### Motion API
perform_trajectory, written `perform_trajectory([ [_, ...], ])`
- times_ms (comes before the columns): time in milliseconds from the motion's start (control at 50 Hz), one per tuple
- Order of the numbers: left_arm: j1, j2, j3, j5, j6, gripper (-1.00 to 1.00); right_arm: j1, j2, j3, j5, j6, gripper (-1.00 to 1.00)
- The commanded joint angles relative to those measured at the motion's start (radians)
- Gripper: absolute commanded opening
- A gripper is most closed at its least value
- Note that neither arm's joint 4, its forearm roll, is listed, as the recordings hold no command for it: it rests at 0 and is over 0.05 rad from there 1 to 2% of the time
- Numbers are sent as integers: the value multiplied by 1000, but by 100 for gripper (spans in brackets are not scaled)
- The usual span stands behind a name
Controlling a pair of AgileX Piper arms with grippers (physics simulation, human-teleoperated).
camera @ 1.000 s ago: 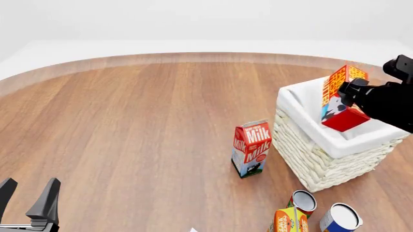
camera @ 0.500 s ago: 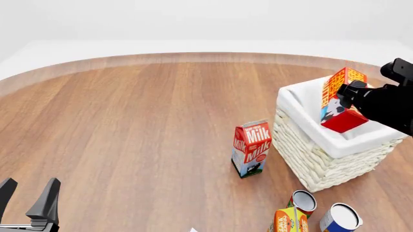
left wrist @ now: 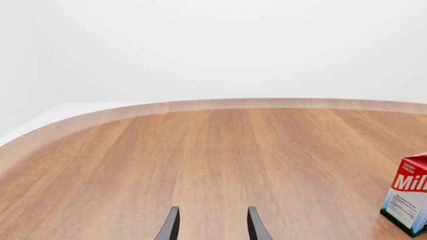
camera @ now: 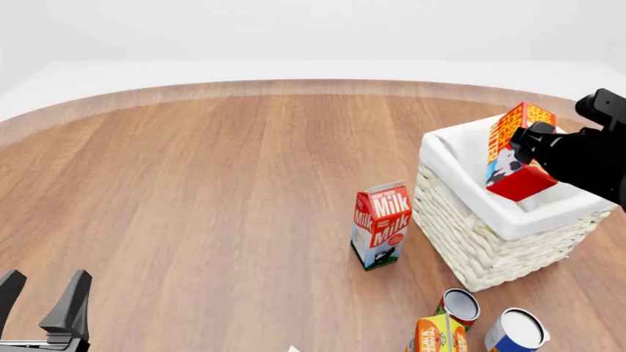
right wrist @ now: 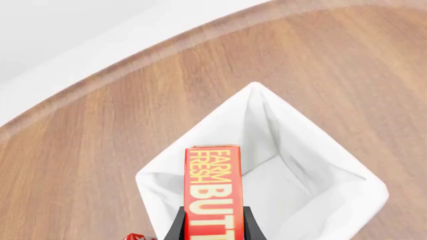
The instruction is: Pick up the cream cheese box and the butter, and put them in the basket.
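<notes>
Our right pincer squeezes the butter above the basket. Our left pincer is open, holding nothing. Dropped crooked, the butter could hit the rim and tumble out.

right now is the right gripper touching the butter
Touching. In the right wrist view the right gripper has its jaws pressed against both sides of the butter, held above the basket.

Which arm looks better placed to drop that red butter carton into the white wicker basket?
The right: its pincer already holds the red butter carton over the white wicker basket. The left pincer is far away, empty.
</notes>
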Motion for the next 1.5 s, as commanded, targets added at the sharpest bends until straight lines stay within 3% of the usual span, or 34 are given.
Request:
perform_trajectory([
  [20,0,0,0,0,0,100,4,-6,-13,-10,13,-100],
  [440,0,0,0,0,0,100,0,-10,1,-12,18,-100],
  [460,0,0,0,0,0,100,11,-7,6,-13,19,100],
  [920,0,0,0,0,0,100,0,-19,-36,23,-15,100],
  [1500,0,0,0,0,0,100,180,-149,-140,257,-118,100],
])
